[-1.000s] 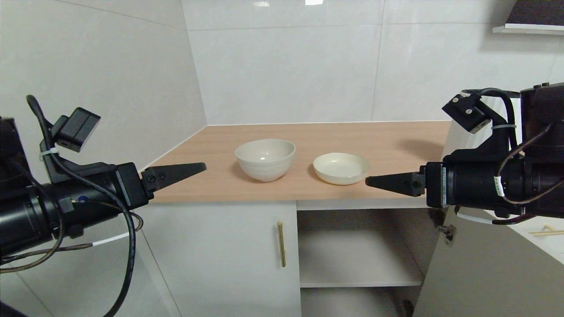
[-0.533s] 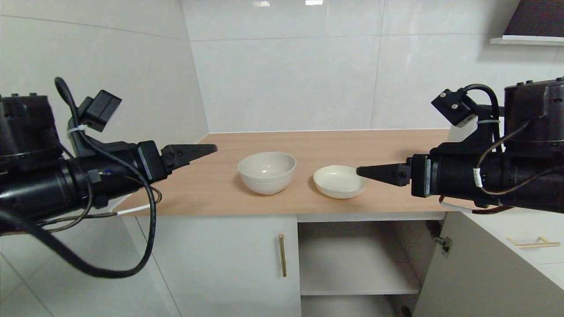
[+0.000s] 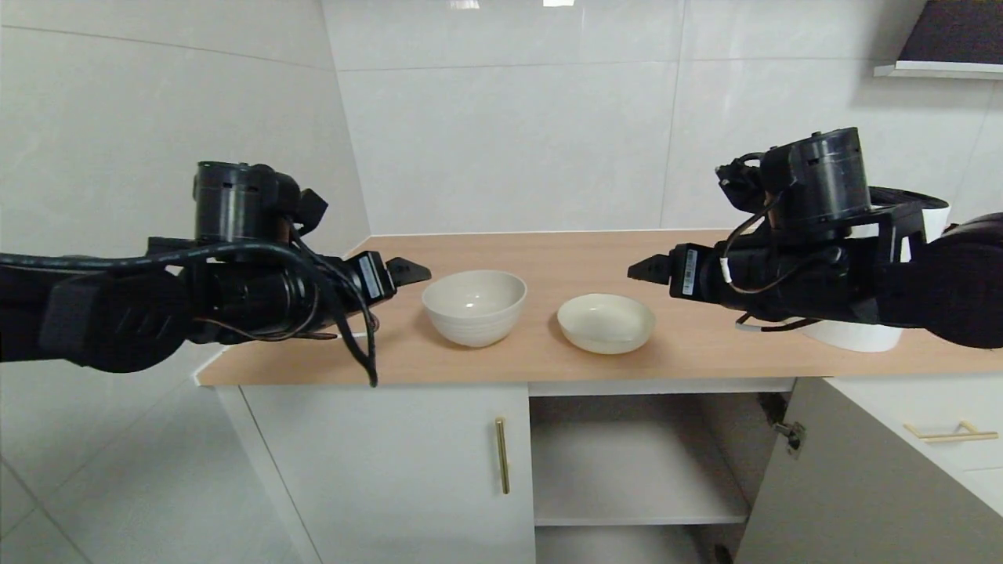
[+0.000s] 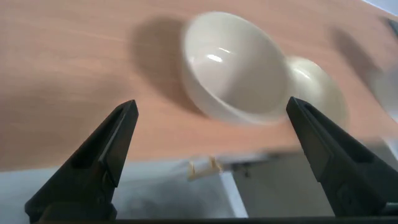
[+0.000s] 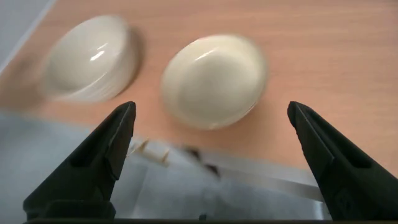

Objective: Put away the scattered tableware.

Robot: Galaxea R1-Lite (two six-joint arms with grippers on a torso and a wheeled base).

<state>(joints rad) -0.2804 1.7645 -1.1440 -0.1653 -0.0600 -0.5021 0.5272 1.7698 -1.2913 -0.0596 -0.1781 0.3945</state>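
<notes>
Desk (image 3: 689, 258): wood top, run into a tiled corner. Two pale pieces of tableware stand on it near the front edge, side by side with a gap between them. A deep bowl (image 3: 473, 305) is on the left and a shallow dish (image 3: 606, 321) on the right. Both are upright.

Left gripper (image 3: 414, 272): level over the left part of the desk, tip pointing at the bowl, just beside its rim and not touching. Seen from its wrist camera, the two fingers (image 4: 93, 168) stand wide apart. The bowl sits between and beyond them, with the dish partly hidden behind it.

Right gripper (image 3: 644, 270): level, coming in from the right, tip near the dish's right side and above it, not in contact. Its fingers (image 5: 93, 162) are also spread wide. They frame the dish, and the bowl is off toward one finger.

Far right of the desk: a white round pot (image 3: 850, 337), mostly hidden behind the right arm.

Under the desk: a white cupboard. Its left door (image 3: 376, 470) is closed and has an upright brass handle (image 3: 501, 445). The right bay is open and a shelf (image 3: 635, 501) shows inside. That bay's door (image 3: 846, 486) is swung out toward the right. A drawer front further right carries another brass handle (image 3: 944, 431). A hood (image 3: 940, 47) juts from the wall at upper right.
</notes>
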